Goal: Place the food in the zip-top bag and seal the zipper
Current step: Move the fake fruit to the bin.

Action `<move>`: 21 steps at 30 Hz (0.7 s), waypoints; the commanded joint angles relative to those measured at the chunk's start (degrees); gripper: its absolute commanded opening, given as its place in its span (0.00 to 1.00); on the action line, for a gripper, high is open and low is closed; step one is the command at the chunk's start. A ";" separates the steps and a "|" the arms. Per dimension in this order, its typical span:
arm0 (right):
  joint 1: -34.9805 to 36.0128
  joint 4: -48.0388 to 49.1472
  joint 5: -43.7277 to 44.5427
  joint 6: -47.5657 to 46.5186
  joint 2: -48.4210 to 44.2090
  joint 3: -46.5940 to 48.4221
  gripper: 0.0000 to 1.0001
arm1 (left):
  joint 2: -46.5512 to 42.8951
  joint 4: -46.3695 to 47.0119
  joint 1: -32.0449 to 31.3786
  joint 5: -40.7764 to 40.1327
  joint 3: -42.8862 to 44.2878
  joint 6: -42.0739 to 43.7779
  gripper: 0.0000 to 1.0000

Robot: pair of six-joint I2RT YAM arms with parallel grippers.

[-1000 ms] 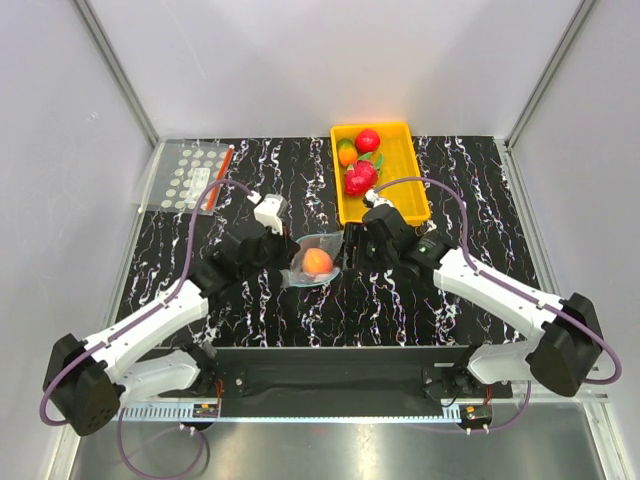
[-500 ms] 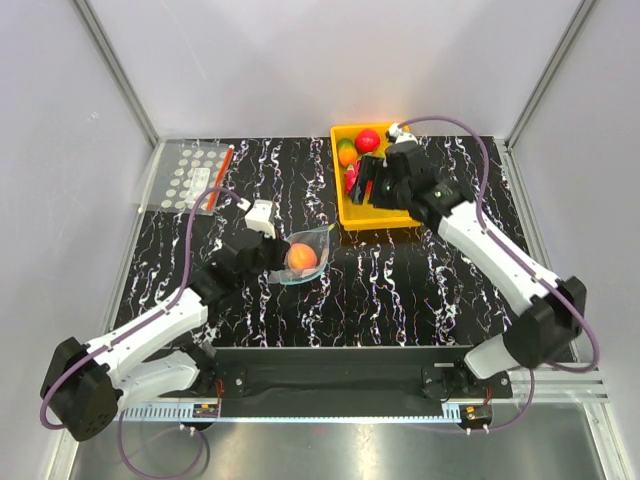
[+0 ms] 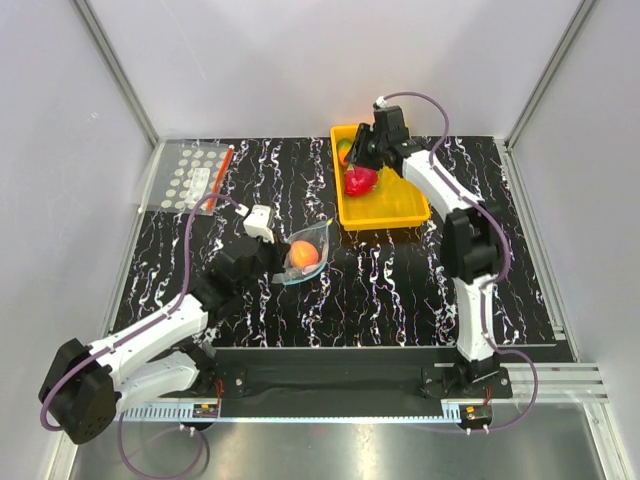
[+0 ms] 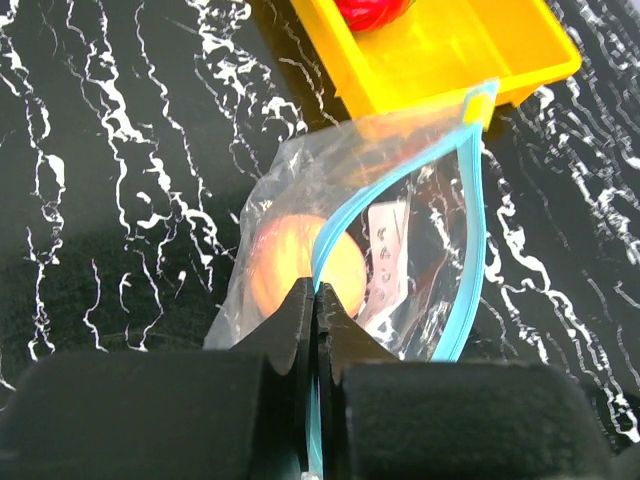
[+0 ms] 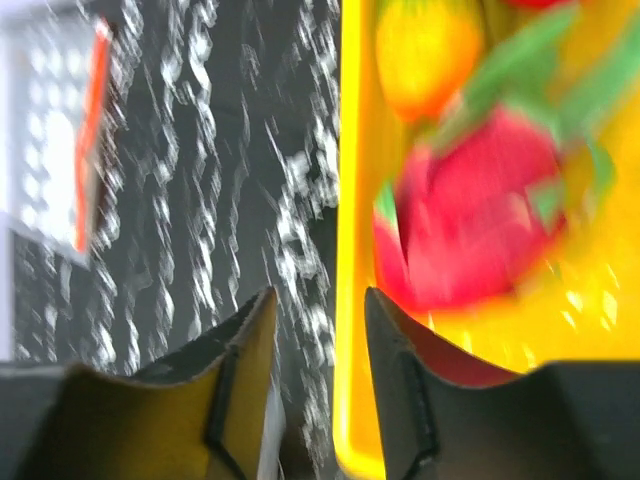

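Black, white-veined tabletop (image 3: 400,285), grey walls around; left gripper (image 4: 315,300) clenched on the pale blue zipper (image 4: 335,222) of the zip-top bag (image 4: 420,230), mouth gaping toward the yellow tray (image 4: 450,50); peach-orange fruit (image 4: 290,265) inside, just beyond the fingertips; bag and fruit sit a little further left than a second ago. Right gripper (image 5: 315,310) released, nothing between its fingers, over the tray's left wall (image 5: 352,250); a second ago it was at the tray's near edge beside the bag, now the arm is stretched to the far half of the tray, well apart from the bag; red fruit with green leaves (image 5: 470,230) and orange-and-green fruit (image 5: 430,50) lie just ahead of it. Right wrist view smeared by motion, outlines soft; red apple, plain a second ago from above, now covered by the arm; white-dotted bag (image 5: 55,150) cut off at the left edge.
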 commanded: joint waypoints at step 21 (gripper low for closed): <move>-1.55 -3.42 9.53 9.32 23.09 24.34 0.42 | -0.39 6.77 0.18 -0.29 -2.02 2.28 0.00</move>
